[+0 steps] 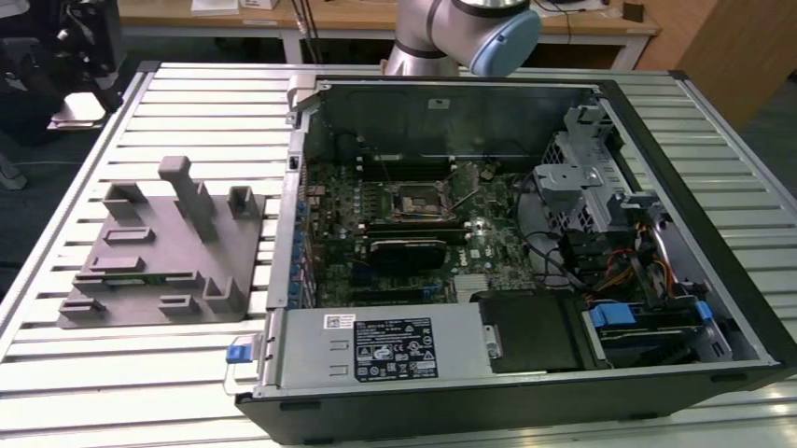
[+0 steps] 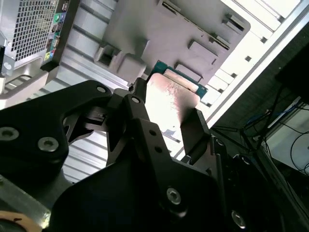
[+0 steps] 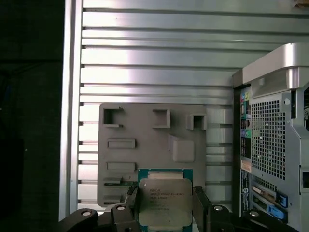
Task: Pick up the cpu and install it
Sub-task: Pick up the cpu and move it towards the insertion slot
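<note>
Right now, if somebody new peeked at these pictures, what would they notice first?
Probably the big open computer case lying on the slatted metal table, with its motherboard and wires showing in the exterior view. Next comes the shiny square cpu, pinched in the black tool in the first wrist view, held above the grey fixture block.

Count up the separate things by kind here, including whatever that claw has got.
grey fixture block: 1
open computer case: 1
cpu, clamped in the gripper: 1
Total: 3
</note>
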Robot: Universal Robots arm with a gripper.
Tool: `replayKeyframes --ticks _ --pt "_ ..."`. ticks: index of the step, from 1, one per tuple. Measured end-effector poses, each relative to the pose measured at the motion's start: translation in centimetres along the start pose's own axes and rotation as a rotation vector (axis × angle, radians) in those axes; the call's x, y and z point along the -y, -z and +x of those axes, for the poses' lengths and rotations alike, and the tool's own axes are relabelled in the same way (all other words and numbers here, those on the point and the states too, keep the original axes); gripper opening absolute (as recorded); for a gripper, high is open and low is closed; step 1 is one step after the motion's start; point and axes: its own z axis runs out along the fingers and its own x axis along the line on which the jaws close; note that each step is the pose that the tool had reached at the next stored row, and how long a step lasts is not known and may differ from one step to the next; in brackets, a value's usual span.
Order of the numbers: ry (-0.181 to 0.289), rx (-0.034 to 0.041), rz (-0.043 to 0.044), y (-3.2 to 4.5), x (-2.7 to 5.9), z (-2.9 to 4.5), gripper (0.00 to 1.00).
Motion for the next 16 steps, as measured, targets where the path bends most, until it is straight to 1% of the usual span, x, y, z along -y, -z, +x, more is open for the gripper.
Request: replayKeyframes --ticks 8,16 --pt "0.0 0.0001 0.0 -0.06 0.0 -2.49 0.53" --pt "0.0 0.0001 0.0 -0.12 0.0 -4.82 0.53"
